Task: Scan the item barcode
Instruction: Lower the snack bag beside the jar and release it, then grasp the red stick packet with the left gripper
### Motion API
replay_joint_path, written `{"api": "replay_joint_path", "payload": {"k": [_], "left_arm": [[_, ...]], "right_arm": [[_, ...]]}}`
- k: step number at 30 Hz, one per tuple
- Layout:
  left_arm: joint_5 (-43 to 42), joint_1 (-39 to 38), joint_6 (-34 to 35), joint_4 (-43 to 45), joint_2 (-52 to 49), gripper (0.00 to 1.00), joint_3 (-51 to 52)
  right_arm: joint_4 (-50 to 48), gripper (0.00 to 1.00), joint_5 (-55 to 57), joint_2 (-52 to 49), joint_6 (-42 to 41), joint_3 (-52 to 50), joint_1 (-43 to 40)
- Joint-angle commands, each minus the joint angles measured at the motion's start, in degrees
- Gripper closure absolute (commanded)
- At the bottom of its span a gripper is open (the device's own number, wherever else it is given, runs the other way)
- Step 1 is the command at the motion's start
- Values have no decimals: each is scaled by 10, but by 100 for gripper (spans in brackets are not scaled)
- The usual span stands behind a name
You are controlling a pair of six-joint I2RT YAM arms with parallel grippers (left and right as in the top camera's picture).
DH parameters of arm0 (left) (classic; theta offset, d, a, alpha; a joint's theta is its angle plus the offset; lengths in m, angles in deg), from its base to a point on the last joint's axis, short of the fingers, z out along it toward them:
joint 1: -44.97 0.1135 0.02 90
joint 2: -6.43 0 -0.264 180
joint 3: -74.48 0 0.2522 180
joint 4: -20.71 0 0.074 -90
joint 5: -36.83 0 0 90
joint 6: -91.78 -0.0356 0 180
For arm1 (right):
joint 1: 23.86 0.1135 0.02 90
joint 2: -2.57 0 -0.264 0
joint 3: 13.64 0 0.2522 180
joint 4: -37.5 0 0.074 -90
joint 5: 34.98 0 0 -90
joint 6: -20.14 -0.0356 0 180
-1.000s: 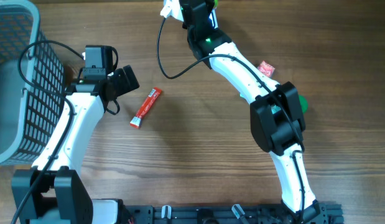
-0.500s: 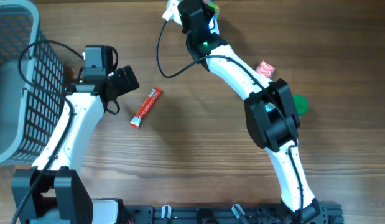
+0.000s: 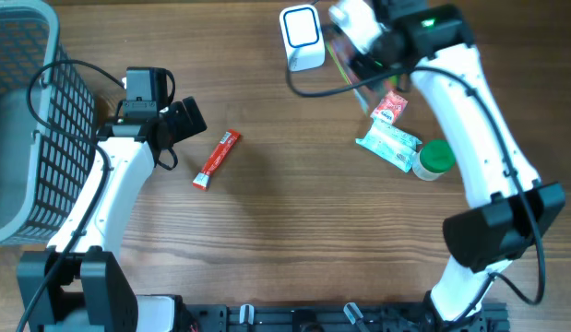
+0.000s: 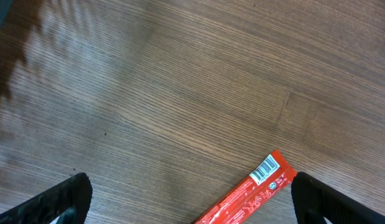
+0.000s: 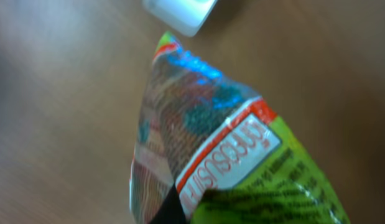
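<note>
On my left, a grey mesh basket stands at the edge of the wooden table. A long red stick packet lies flat and slanted on the bare wood, apart from the basket, with a barcode showing at its far end. On my right, a small red sachet lies just beside a pale green wrapper, which rests against a green-capped white bottle.
</note>
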Motion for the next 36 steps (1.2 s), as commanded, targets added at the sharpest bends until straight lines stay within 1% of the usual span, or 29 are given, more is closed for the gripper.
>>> {"api": "replay_joint_path", "payload": {"k": [1, 3, 5, 6, 7, 8, 9, 10, 12, 13, 15, 16, 17, 19, 22, 23, 24, 25, 26, 27, 28, 29, 31, 34, 36], "left_arm": [[8, 2, -11, 2, -4, 0, 3], [8, 2, -11, 2, -4, 0, 3], [8, 2, -11, 2, -4, 0, 3], [8, 2, -11, 2, -4, 0, 3], [8, 2, -11, 2, -4, 0, 3], [8, 2, -11, 2, -4, 0, 3], [8, 2, -11, 2, -4, 0, 3], [8, 2, -11, 2, -4, 0, 3], [8, 2, -11, 2, -4, 0, 3], [7, 2, -11, 2, -4, 0, 3], [8, 2, -11, 2, -4, 0, 3], [8, 2, -11, 2, -4, 0, 3], [7, 2, -11, 2, -4, 0, 3], [8, 2, -11, 2, -4, 0, 3], [3, 2, -8, 9, -4, 0, 3], [-24, 2, -7, 15, -4, 0, 3], [-63, 2, -7, -1, -4, 0, 3], [-82, 2, -7, -5, -4, 0, 3], [-93, 2, -7, -13, -7, 12, 5], [-97, 1, -4, -26, -8, 62, 8], [-96, 1, 15, -31, -12, 91, 19], [-95, 1, 32, -27, -15, 96, 32], [-73, 1, 65, 5, -33, 96, 68], [-66, 1, 80, 58, -66, 96, 107], [-70, 1, 80, 65, -98, 96, 113]], "right_arm": [[40, 96, -147, -29, -23, -86, -42], [16, 94, -132, -31, -24, -156, -62], [-11, 93, -90, -31, -26, -199, -74], [-24, 84, -73, -31, -35, -207, -78], [-36, 73, -56, -31, -47, -209, -80], [-51, 57, -33, -30, -60, -204, -80], [-63, 37, -12, -28, -75, -196, -80], [-74, 35, 0, -24, -89, -185, -80], [-95, 34, -19, -10, -132, -164, -74], [-97, 34, -61, -2, -148, -152, -70], [-99, 34, -163, 4, -149, -145, -64], [-101, 34, -198, 5, -150, -145, -63], [-103, 34, -270, 5, -155, -146, -59], [-104, 33, -362, 4, -175, -148, -46], [-115, 33, -365, 3, -223, -159, -14], [-117, 31, -365, 3, -235, -168, -1], [-118, 26, -365, 3, -244, -172, 9], [-120, 18, -365, 2, -263, -175, 16], [-122, 4, -365, 1, -290, -177, 23], [-127, 1, -365, 1, -304, -183, 29], [-130, 0, -365, 1, -310, -187, 34], [-130, 1, -365, 1, -311, -191, 38], [-131, 5, -365, 1, -310, -196, 42], [-136, 14, -364, 1, -310, -204, 42], [-140, 18, -363, 1, -310, -210, 42]]}}
